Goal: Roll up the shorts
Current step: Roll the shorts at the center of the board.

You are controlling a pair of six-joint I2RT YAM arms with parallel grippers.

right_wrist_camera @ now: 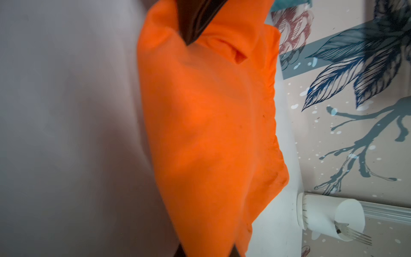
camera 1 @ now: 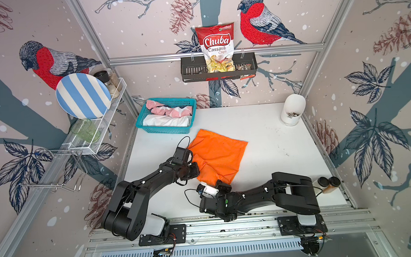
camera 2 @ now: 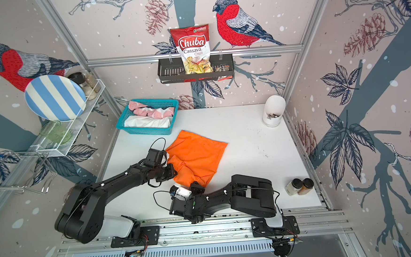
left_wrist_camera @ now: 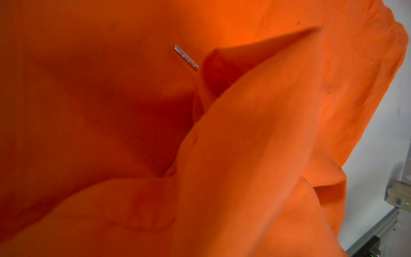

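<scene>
The orange shorts [camera 1: 218, 152] [camera 2: 196, 154] lie mostly flat on the white table, puckered along the near left side. My left gripper [camera 1: 195, 170] is at that left edge, its jaws buried in the fabric and slightly open. Orange cloth [left_wrist_camera: 244, 155] fills the left wrist view. My right gripper [camera 1: 223, 183] [right_wrist_camera: 206, 253] is shut on the shorts' near corner, and the cloth [right_wrist_camera: 206, 133] narrows down between its dark fingertips [right_wrist_camera: 235, 252]. The pink printed shorts [camera 1: 166, 110] and the white shorts [camera 1: 166, 121] lie rolled in the teal basket [camera 1: 165, 131].
A white utensil holder [camera 1: 292, 109] stands at the table's far right corner. Two spice jars [camera 1: 327, 184] are at the near right edge. A wire rack with a striped plate [camera 1: 82, 96] hangs on the left wall. A chips bag [camera 1: 216, 47] sits in the back wall basket.
</scene>
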